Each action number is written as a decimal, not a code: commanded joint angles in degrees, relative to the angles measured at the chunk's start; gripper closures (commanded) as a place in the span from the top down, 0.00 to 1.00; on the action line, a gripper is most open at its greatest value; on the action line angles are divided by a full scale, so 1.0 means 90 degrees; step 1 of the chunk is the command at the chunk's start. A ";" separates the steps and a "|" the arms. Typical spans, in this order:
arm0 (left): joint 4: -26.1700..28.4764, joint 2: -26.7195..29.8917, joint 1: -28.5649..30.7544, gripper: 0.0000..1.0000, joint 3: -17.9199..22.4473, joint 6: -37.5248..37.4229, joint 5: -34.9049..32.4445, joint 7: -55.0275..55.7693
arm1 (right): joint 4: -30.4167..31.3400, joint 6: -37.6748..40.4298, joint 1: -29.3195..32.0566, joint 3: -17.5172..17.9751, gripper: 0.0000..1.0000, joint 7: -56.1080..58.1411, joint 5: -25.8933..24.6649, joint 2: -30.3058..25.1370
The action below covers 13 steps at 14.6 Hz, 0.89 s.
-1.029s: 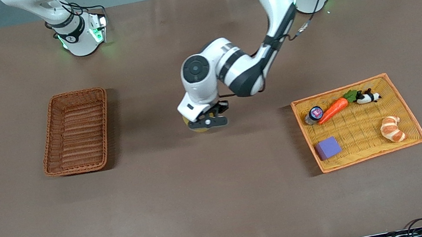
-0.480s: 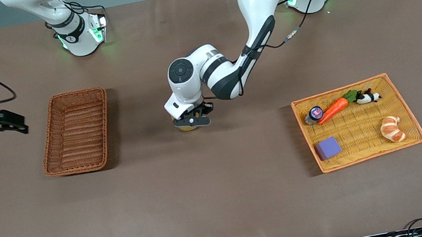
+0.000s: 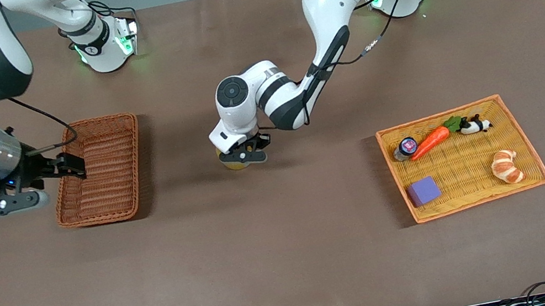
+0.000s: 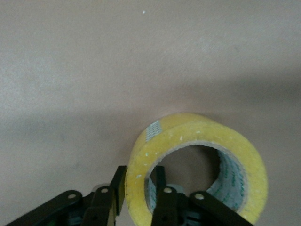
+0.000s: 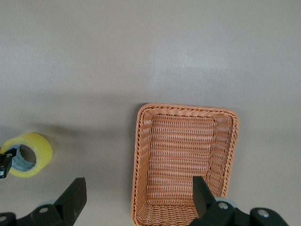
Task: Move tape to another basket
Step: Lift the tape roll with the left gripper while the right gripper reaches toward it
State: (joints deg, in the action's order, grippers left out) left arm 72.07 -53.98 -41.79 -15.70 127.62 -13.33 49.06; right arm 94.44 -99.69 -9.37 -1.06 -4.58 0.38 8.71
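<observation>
The tape [image 3: 233, 165], a yellowish roll, hangs in my left gripper [image 3: 245, 155] low over the middle of the table, between the two containers. In the left wrist view the fingers [image 4: 109, 197] pinch the wall of the tape [image 4: 188, 132], one outside and one inside the ring; my left gripper [image 4: 139, 183] is starting to open around it. The brown wicker basket [image 3: 98, 119] stands empty toward the right arm's end. My right gripper [image 3: 70, 166] is open and empty over the basket's outer edge. The right wrist view shows my right gripper [image 5: 138, 190], the basket [image 5: 188, 109] and the tape [image 5: 40, 147].
A flat yellow tray with an orange rim [image 3: 467, 160] lies toward the left arm's end. It holds a carrot [image 3: 430, 142], a croissant [image 3: 506, 167], a purple cube [image 3: 423, 191], a panda toy [image 3: 475, 125] and a small jar [image 3: 406, 147].
My left gripper has carried the tape toward the brown basket, slowing in the last half second. My right arm has swung in from the table's end to the basket's edge.
</observation>
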 commanded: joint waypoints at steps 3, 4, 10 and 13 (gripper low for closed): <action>-0.0011 0.0274 0.0063 0.73 0.0035 -0.0049 -0.0179 -0.0012 | 0.0677 -0.0582 -0.0052 0.0341 1.00 -0.0106 -0.0033 0.0038; 0.0183 0.0487 0.0102 0.85 0.0054 -0.0050 -0.0179 -0.0031 | 0.0920 -0.0835 -0.0052 0.0478 1.00 -0.0241 -0.0033 0.0038; 0.1920 0.2673 0.1028 1.00 0.0035 -0.0186 -0.0179 -0.0071 | 0.1967 -0.2369 -0.0412 0.1407 1.00 -0.1793 -0.0052 0.0330; 0.2693 0.3748 0.1497 1.00 0.0015 -0.0293 -0.0160 -0.0071 | 0.2201 -0.3062 -0.0940 0.1407 1.00 -0.2390 -0.0062 0.0691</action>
State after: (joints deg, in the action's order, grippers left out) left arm 86.73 -29.60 -30.89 -15.31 125.07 -14.01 48.30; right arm 112.72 -123.70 -15.61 11.74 -22.56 0.37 13.46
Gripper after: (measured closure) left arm 0.000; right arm 0.000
